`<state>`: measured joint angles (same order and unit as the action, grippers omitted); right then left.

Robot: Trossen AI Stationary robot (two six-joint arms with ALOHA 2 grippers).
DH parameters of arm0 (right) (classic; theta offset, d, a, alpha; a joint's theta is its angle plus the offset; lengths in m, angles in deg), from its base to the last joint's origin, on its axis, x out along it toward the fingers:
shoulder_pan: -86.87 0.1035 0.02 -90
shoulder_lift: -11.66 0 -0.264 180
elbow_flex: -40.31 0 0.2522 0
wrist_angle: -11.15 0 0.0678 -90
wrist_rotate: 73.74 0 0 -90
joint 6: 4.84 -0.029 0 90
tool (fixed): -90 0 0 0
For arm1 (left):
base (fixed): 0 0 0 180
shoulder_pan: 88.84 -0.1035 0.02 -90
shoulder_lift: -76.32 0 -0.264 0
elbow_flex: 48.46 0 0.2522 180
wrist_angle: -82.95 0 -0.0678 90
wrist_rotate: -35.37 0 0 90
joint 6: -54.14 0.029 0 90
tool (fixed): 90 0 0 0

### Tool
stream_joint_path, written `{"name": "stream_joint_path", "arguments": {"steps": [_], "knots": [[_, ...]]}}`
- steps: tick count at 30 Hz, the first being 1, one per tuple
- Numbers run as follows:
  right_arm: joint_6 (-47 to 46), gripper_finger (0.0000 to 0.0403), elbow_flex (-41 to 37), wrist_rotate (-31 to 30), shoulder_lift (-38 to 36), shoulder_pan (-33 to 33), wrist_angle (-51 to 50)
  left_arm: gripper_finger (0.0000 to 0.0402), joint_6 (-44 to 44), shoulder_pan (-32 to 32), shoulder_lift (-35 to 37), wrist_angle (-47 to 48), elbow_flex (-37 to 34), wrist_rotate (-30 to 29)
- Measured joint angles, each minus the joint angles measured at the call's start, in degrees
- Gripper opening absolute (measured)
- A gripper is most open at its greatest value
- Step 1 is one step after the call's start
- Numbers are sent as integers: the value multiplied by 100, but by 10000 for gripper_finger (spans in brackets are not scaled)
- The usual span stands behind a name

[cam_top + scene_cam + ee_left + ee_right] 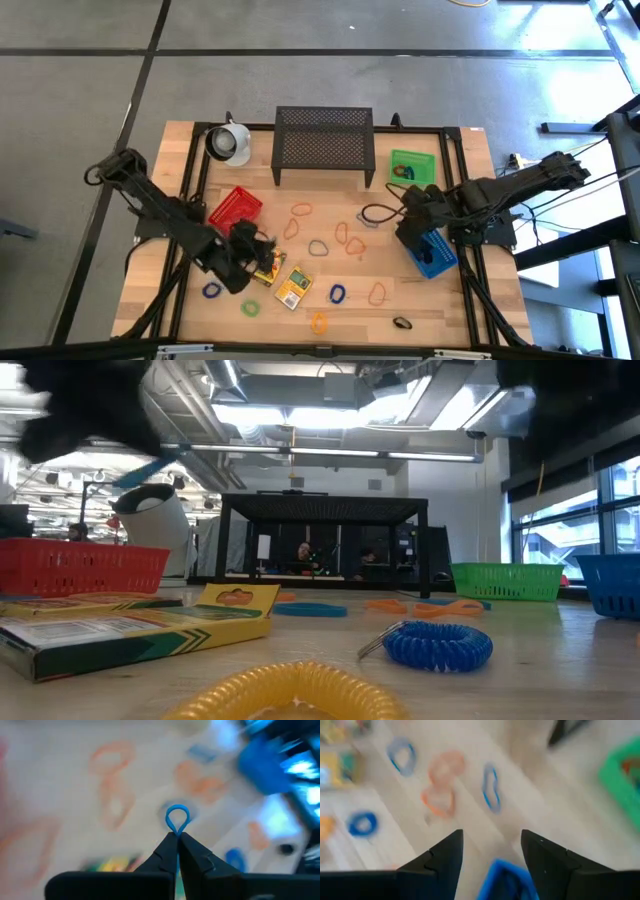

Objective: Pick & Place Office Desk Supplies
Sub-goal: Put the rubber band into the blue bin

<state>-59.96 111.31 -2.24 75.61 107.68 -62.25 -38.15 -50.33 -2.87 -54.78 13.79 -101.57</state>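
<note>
Pinches a thin blue loop (168,818) with the left gripper (177,836), jaws shut tight on its end. Seems lifted off the wood, near the front-left part of the table (455,300). Sits close to the red bin (235,208) and the yellow packets (291,286).

Leaves many more loops (302,210) lying in the middle and along the front edge.

Hangs the right gripper (491,845) over the blue bin (432,252) by the right edge, fingers half open, nothing between them.

Looks like the carry step: loop picked, not yet dropped. Next, probably: move on, open up, let go. Cannot tell where, or which bin it is meant for. Needs a steady carry, since so thin a loop could slip out.
</note>
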Motion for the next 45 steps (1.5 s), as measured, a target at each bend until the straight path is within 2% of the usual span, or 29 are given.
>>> {"name": "stream_joint_path", "arguments": {"steps": [4, 9, 12, 15, 19, 24, 28, 35, 45], "knots": [[458, 201, 327, -515, 0, 0, 613, 5, 2335, -530, 50, -1662, 2, -243], [1391, 201, 386, -437, 2, 0, 1992, 5, 4959, -1310, 50, -3936, 4, -208], [1830, 205, 386, -314, 27, 0, 2795, 5, 6285, -1694, 51, -5247, 4, 63], [2238, 220, 386, -307, 80, -36, 3511, 5, 7154, -1987, 52, -6199, 9, 595], [2648, 249, 388, -287, 253, -158, 4387, 6, 7592, -2274, 52, -6765, 11, 1252], [3372, 279, 387, -161, 627, -326, 5199, 6, 7694, -2518, -143, -6875, 188, 1676], [4175, 285, 386, -162, 918, -423, 5600, 6, 8085, -2602, -425, -6915, 530, 2114], [4408, 279, 386, -738, 1052, -567, 5701, 6, 8628, -2530, -624, -6913, 809, 2165], [4495, 251, 386, -308, 1056, -682, 5716, 6, 8667, -2685, -630, -6859, 804, 2158]]}}
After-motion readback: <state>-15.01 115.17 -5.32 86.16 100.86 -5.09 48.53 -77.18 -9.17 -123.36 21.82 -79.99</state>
